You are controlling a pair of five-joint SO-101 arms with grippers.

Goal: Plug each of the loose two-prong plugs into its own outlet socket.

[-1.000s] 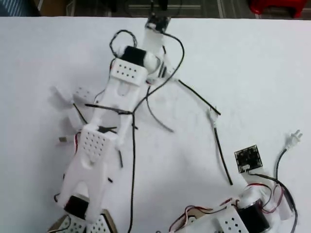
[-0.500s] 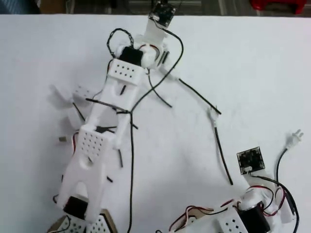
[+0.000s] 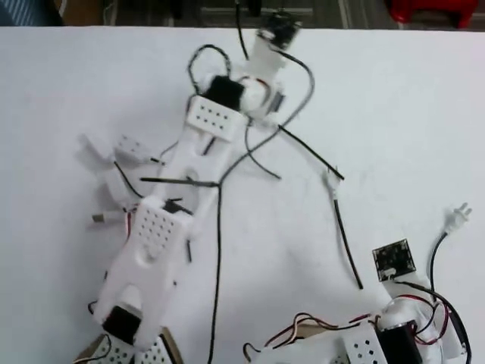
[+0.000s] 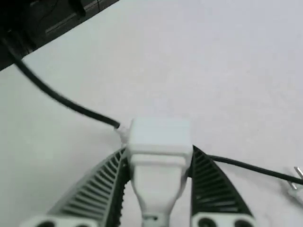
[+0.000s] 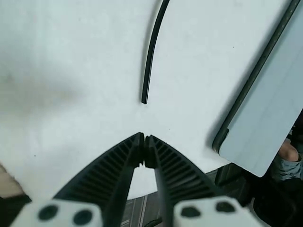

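We saw one white two-prong plug (image 3: 457, 218) lying flat at the high view's right edge, prongs toward the upper right, black cord trailing downward, and a white socket block (image 4: 158, 146) clamped in the left gripper (image 4: 158, 156), top centre.

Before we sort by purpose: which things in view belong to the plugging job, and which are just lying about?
Job:
white connector, clamped in the left tool
loose two-prong plug
white end piece on a black cord

Lying about:
grey flat slab
blurred white pieces, purpose unclear
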